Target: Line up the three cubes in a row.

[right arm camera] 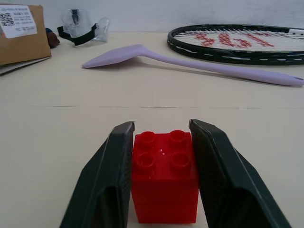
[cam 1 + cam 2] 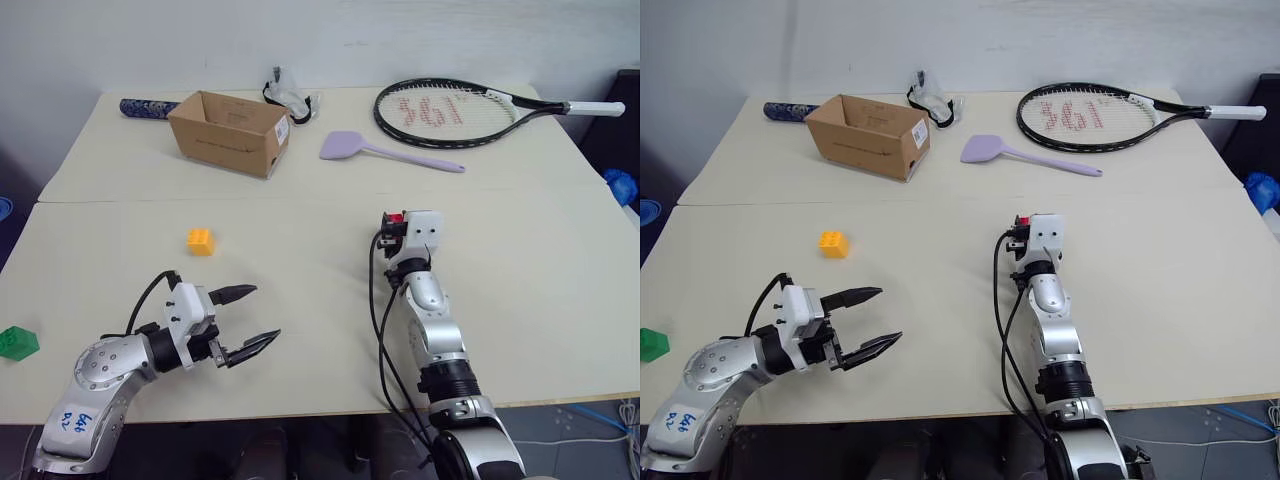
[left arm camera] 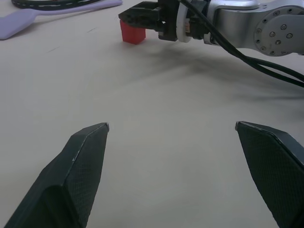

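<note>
Three studded plastic building blocks lie on the cream table [image 2: 560, 300], one of each colour. The red cube [image 1: 165, 176] sits between the two black fingers of the right gripper [image 1: 161, 156], which press against its left and right sides; four round studs show on its glossy top, and it stands near the middle of the table, just on the near side of the seam where two tabletops meet. The yellow-orange cube [image 2: 200, 241] stands alone to the left of the middle, well apart from the red one. The green cube [image 2: 18, 342] rests at the table's left edge, close to the near left corner.

The left gripper [image 2: 247, 320] hovers over the near edge with its two tapered, textured black fingers spread wide and nothing between them.

Toward the far edge lie one open brown cardboard box [image 2: 230, 132] with a white label on its end, one lilac spatula [image 2: 388, 152] with a flat blade and a thin handle, and one black-framed tennis racket [image 2: 470, 110] with red marking on its strings and a white grip reaching the far right corner. Behind the box lies one dark blue patterned tube [image 2: 148, 107], and beside it one pair of clear goggles [image 2: 290, 98] with a black strap
</note>
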`<state>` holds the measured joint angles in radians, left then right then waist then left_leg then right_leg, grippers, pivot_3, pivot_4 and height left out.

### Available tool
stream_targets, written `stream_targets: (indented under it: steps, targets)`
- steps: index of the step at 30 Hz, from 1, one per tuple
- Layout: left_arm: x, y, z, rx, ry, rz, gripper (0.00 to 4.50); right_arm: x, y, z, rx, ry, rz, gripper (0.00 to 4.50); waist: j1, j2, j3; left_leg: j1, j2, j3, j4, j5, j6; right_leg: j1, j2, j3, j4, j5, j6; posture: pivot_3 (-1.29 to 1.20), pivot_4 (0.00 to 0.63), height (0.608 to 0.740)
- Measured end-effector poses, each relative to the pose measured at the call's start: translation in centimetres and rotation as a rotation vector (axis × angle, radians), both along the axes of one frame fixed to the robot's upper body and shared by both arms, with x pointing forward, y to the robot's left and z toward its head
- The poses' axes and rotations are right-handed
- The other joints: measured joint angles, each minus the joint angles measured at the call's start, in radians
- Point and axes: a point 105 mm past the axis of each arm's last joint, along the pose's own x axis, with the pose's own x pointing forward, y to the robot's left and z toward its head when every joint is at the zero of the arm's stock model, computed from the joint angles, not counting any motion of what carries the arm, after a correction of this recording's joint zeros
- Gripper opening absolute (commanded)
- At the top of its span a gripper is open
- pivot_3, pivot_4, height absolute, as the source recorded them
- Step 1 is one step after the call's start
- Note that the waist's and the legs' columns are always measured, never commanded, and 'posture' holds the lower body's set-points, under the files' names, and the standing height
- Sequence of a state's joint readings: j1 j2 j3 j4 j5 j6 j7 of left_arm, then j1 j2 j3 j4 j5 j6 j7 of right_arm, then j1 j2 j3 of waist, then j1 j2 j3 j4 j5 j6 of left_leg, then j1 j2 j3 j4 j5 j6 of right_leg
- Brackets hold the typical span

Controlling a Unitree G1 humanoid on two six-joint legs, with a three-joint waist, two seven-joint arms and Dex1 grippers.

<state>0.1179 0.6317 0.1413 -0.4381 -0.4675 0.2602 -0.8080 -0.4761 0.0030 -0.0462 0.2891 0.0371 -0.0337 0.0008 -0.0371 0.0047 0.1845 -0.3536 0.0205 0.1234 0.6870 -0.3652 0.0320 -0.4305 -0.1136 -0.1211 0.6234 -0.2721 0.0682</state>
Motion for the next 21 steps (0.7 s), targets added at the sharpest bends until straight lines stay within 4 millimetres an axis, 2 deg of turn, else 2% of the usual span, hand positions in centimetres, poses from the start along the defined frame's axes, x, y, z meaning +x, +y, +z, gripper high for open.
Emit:
stream_targets:
  steps: [4,8,11,12,15,18,21]
  targets:
    - [-0.2,-0.2,0.2,0.001,-0.009,-0.001,4.50,-0.8,-0.4,0.4,-0.012,-0.004,0.142,1.39,0.007,0.000,0.000,0.000,0.000,-0.001,0.000,0.000,0.000,0.000,0.000,0.000,-0.001,0.000,0.000,0.00,0.150,0.740]
    - [-0.2,-0.2,0.1,-0.001,-0.008,0.001,4.50,-2.4,-1.1,3.4,-0.097,-0.083,0.411,1.39,0.007,0.000,0.000,0.000,0.000,-0.001,0.000,0.000,0.001,0.001,0.000,0.000,-0.002,0.000,0.000,0.00,0.150,0.740]
    - [-0.2,-0.3,0.1,-0.006,-0.013,-0.001,4.50,-4.8,-0.4,4.8,-0.116,-0.117,0.676,1.39,0.009,0.000,0.000,0.000,0.000,-0.001,-0.001,0.000,0.001,0.001,0.000,-0.001,-0.002,0.000,0.000,0.00,0.150,0.740]
    - [-0.2,-0.4,0.1,-0.010,-0.016,-0.002,4.50,-6.5,0.1,4.9,-0.121,-0.112,0.825,1.39,0.009,0.000,0.000,0.000,0.000,-0.002,-0.001,0.000,0.001,0.001,0.000,-0.002,-0.003,0.000,0.000,0.00,0.150,0.740]
    - [-0.1,-0.4,0.2,-0.016,-0.019,0.001,4.50,-10.1,0.4,3.8,-0.212,-0.029,1.117,1.39,0.011,0.000,0.000,0.001,0.000,-0.002,-0.001,-0.001,0.002,0.003,-0.001,-0.002,-0.004,0.000,0.001,0.00,0.150,0.740]
    - [0.1,-0.3,0.1,-0.017,-0.017,0.001,4.50,-12.0,0.0,2.5,-0.312,0.035,1.284,1.39,0.011,-0.001,0.001,0.002,0.000,-0.002,-0.001,-0.001,0.002,0.003,-0.001,-0.003,-0.005,0.000,0.001,0.00,0.150,0.740]
    - [0.3,0.0,-0.1,-0.017,-0.002,0.004,4.50,-12.8,-0.4,0.8,-0.344,0.077,1.398,1.39,0.011,-0.001,0.001,0.002,0.000,-0.002,-0.001,-0.001,0.002,0.003,-0.001,-0.003,-0.006,0.000,0.001,0.00,0.150,0.740]
